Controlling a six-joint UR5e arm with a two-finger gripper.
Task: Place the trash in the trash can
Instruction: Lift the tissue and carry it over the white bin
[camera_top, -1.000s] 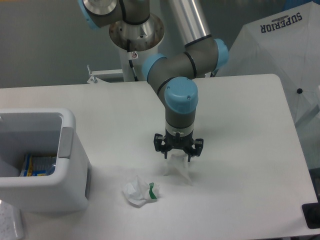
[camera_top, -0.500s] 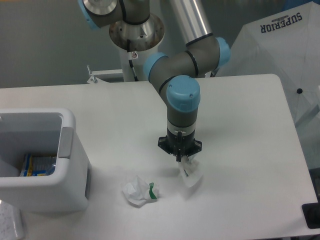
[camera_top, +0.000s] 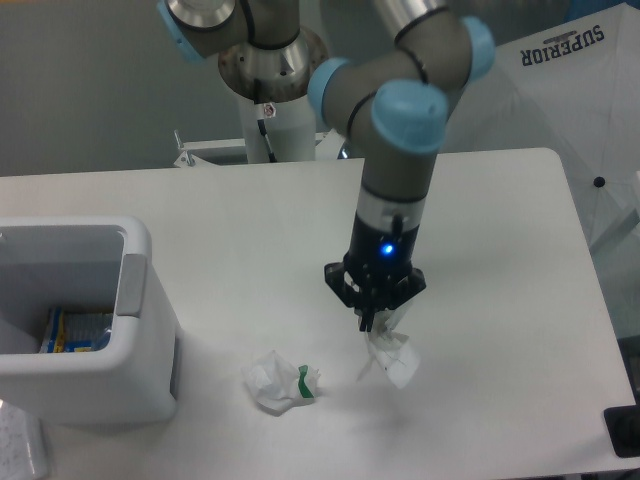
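Pincer (camera_top: 374, 318) is pinched shut on the top of the plain white paper wad (camera_top: 390, 355). The wad hangs below the fingers, and a faint shadow under it says it is clear of the table (camera_top: 500, 220), or close to clear. I can't see any gap between the fingers; they look fully closed on a thin fold of paper.

Second wad, the one with the green stripe (camera_top: 281, 383), sits loose on the table to the left of the held one, near the trash can (camera_top: 85, 395) but not touching it. The trash can is at the left edge of the table, open top, with something blue and yellow already lying inside.

Handling, as I judge it:
- Both wads look near weightless and soft. No stiffness; they will crush and deform under the fingers.
- The grip is on a loose flap, not the body. The paper can tear or slide out if the arm swings fast, so slow travel seems safer.
- The held wad dangles, so it will likely sway in transit. It needs height to pass the thick rim of the can.
- For the striped wad, best take is probably top-down across its bulkiest ridge, closing fully so several layers get caught.
- Not fragile, so dropping it from above the can is fine.
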